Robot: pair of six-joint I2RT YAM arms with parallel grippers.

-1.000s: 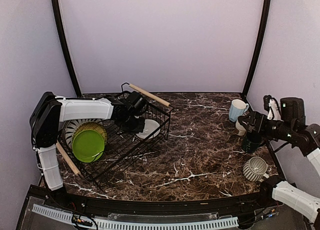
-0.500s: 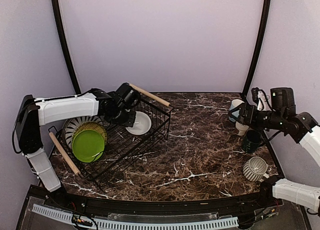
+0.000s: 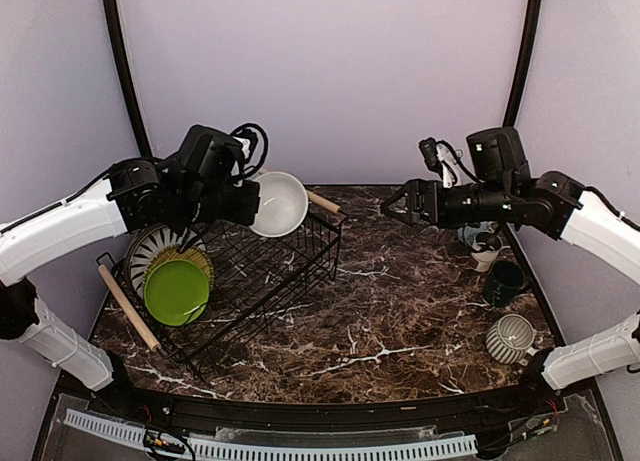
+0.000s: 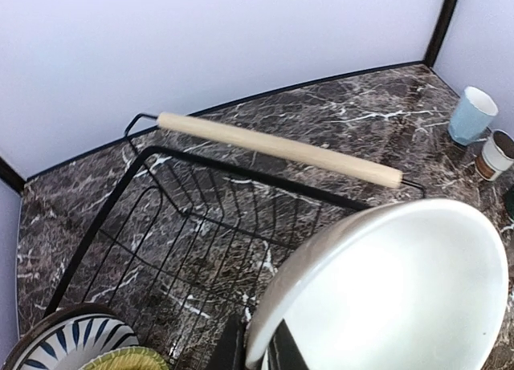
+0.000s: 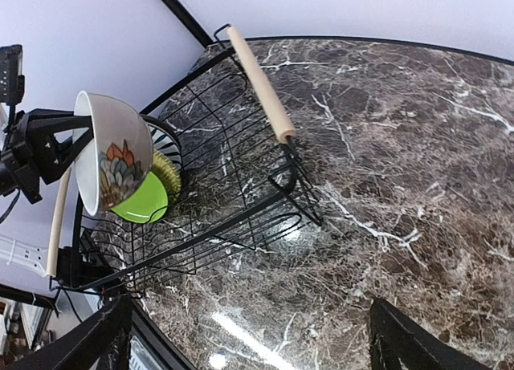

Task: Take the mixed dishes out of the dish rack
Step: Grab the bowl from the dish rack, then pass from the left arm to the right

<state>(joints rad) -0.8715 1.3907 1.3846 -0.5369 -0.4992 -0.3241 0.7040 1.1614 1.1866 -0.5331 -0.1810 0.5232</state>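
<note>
My left gripper [image 3: 250, 203] is shut on the rim of the cream bowl [image 3: 278, 203], which hangs tilted above the far end of the dish rack [image 3: 260, 276]. In the left wrist view the bowl [image 4: 393, 290] fills the lower right, its rim pinched between my fingertips [image 4: 233, 350]. The bowl's flowered outside [image 5: 108, 149] faces the right wrist camera. A lime green plate [image 3: 175, 291], an olive-yellow plate [image 3: 190, 256] and a striped plate [image 3: 150, 249] stand in the rack's left end. My right gripper [image 3: 392, 205] hangs open and empty over the table's middle back.
On the right of the table stand a light blue cup [image 4: 474, 117], a small white cup [image 3: 487, 253], a dark teal mug [image 3: 503, 281] and a striped mug [image 3: 511, 338]. The rack's wooden handles [image 3: 322, 202] stick out at both ends.
The left arm has lifted the cream bowl up out of the rack. The right arm has swung up and left from the cups toward the middle, jaws still open.
</note>
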